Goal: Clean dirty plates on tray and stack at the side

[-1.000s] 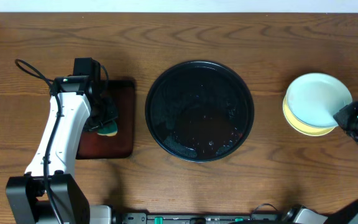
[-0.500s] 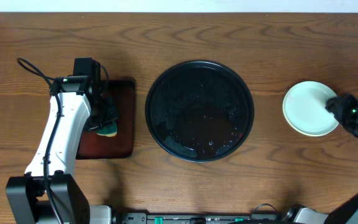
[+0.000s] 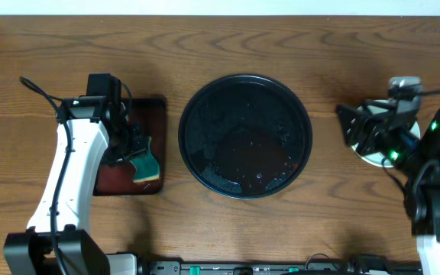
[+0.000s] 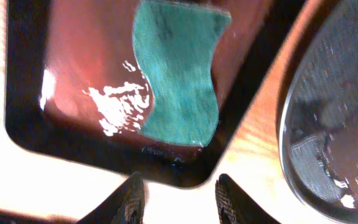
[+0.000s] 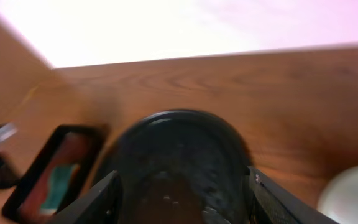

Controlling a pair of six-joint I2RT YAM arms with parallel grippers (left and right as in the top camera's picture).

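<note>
The black tray (image 3: 244, 136) lies mid-table with no plate on it, only wet glints. At the right, my right arm hangs above the dirty plates and hides nearly all of the stack; a pale sliver of plate (image 3: 372, 158) shows beneath it, and a pale plate rim (image 5: 352, 195) sits low right in the right wrist view. My right gripper (image 3: 352, 126) is open and empty, facing the tray (image 5: 179, 158). My left gripper (image 4: 180, 200) stands open over the near rim of a small red-brown tray (image 4: 79, 74). A teal sponge (image 4: 178, 78) lies free on that tray.
The small red-brown tray (image 3: 132, 183) sits left of the black tray, with the sponge (image 3: 145, 164) in its right half beside my left gripper (image 3: 131, 147). Bare wood tabletop (image 3: 228, 46) runs along the back, up to a pale wall edge.
My left gripper opened and let the sponge drop onto the small tray. My right gripper released the pale plate onto the stack, rose and turned toward the black tray.
</note>
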